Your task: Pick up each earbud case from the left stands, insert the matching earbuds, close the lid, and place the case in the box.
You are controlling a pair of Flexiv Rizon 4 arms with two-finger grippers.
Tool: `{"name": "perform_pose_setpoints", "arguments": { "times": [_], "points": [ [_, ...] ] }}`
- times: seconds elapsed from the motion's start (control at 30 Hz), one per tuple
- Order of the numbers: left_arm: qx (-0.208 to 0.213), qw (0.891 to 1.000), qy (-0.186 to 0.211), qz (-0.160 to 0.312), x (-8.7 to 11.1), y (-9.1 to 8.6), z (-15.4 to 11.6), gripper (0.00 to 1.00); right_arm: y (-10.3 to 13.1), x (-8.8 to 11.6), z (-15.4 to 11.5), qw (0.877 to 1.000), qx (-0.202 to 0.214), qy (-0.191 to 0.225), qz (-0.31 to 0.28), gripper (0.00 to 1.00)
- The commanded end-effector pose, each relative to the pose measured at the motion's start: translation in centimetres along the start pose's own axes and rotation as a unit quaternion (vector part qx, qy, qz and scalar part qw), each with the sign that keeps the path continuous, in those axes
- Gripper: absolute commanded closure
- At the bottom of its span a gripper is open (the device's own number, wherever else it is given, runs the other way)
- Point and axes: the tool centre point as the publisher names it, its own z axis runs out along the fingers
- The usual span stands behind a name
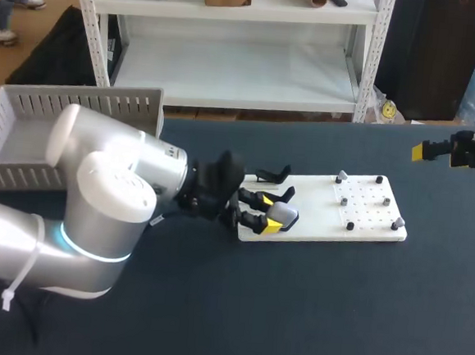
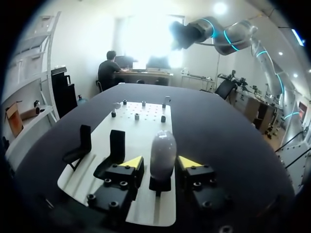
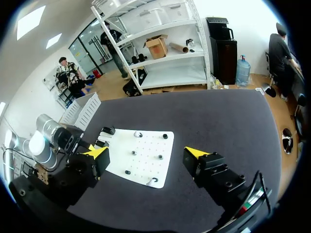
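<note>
1. The left gripper (image 1: 268, 214) is shown low over the left end of the white board (image 1: 366, 214). Its arm enters from the left of the head view.
2. The earbud case (image 2: 163, 153), grey and rounded, is seen standing upright on a black stand (image 2: 160, 185) at that end of the board, directly between the gripper's two yellow fingertips (image 2: 132, 161).
3. The left fingers are held partly apart, one on each side of the case. A narrow gap is visible between each tip and the case, so nothing is gripped.
4. Two further black stands (image 2: 116, 145) are mounted beside the gripper on the same end of the board, in a row with the stand that bears the case.
5. Small dark and pale pieces (image 1: 344, 201) are set on the perforated far end of the board. They are too small to be identified.
6. The right gripper (image 3: 145, 153) is held above the dark table (image 3: 218, 121), well apart from the board, and appears at the right edge of the head view. Its fingers are spread wide and nothing lies between them.
7. The grey slatted box (image 1: 29, 112) is placed at the far left of the table, behind the left arm and well apart from the board.
</note>
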Motion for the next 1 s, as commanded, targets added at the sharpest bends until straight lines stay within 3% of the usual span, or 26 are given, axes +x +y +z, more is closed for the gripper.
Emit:
{"name": "perform_pose_setpoints", "arguments": {
  "times": [0.03, 0.3, 0.43, 0.5, 1.0],
  "points": [
    [0.003, 1.0, -0.003, 0.002, -0.02, 0.44, 0.43, 0.58, -0.06, -0.01, -0.02, 1.0, -0.001, 0.0, 0.0, 0.0],
    [0.008, 1.0, -0.011, 0.002, -0.23, 0.42, 0.65, 0.71, -0.06, -0.01, -0.02, 1.0, -0.001, 0.0, 0.0, 0.0],
    [0.01, 1.0, -0.009, 0.002, -0.14, 0.25, 0.81, 0.85, -0.06, -0.01, -0.02, 1.0, -0.001, 0.0, 0.0, 0.0],
    [0.011, 1.0, -0.009, 0.001, -0.1, 0.18, 0.78, 0.99, -0.06, -0.01, -0.02, 1.0, -0.001, 0.0, 0.0, 0.0],
    [0.023, 1.0, -0.006, 0.006, -0.31, -0.47, 0.4, 1.0, -0.06, -0.01, -0.02, 1.0, -0.001, 0.0, 0.0, 0.0]
  ]
}}
